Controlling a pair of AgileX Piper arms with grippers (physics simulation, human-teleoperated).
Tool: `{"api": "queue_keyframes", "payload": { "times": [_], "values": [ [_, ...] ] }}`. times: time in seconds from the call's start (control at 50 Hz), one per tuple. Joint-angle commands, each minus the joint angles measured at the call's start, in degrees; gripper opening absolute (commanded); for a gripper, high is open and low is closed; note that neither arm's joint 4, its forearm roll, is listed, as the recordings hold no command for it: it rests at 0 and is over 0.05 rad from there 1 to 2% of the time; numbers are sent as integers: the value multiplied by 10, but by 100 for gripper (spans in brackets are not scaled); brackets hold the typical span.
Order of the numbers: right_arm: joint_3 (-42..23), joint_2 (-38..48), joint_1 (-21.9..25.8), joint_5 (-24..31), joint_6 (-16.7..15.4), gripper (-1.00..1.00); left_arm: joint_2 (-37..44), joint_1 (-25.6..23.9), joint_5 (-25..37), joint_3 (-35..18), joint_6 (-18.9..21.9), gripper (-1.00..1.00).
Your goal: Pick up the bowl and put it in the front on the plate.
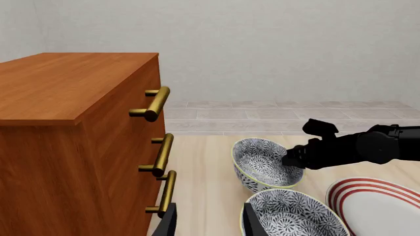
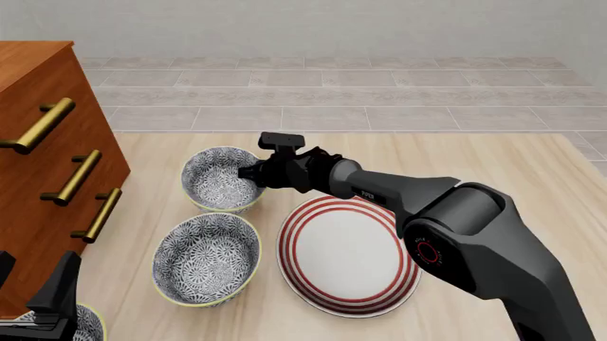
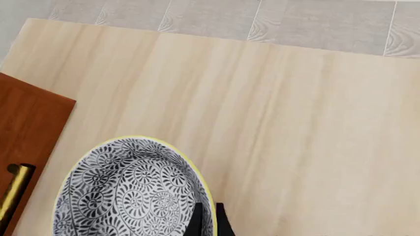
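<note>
The bowl (image 2: 222, 179) is deep and round, patterned in dense blue-grey and white florals with a pale yellow rim; it stands on the tabletop (image 2: 493, 177) at the far left, tipped a little, its right rim pinched between closed jaws. The plate (image 2: 346, 254), large, flat and white with concentric red rings, lies just right and nearer, close beside it

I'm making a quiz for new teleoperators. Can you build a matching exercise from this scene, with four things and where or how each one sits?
Things:
1. far blue-grey floral bowl
2. near blue-grey floral bowl
3. white plate with red rings
4. wooden drawer cabinet with brass handles

Places or states:
A. empty, right of both bowls
B. along the table's left side
C. rim pinched by the right gripper
D. untouched, closer to the arms

Pairs: 1-C, 2-D, 3-A, 4-B
</note>
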Motion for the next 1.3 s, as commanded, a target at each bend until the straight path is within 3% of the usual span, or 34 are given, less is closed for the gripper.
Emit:
{"api": "queue_keyframes", "payload": {
  "times": [0.02,0.26,0.88,1.3],
  "values": [
    [25,-9,0,-14,8,-100,0,0,0,0,0,100],
    [45,-48,-26,-9,-18,-100,0,0,0,0,0,100],
    [149,-154,-49,-33,-40,-100,0,0,0,0,0,100],
    [303,-290,-57,-74,-42,-100,0,0,0,0,0,100]
  ]
}}
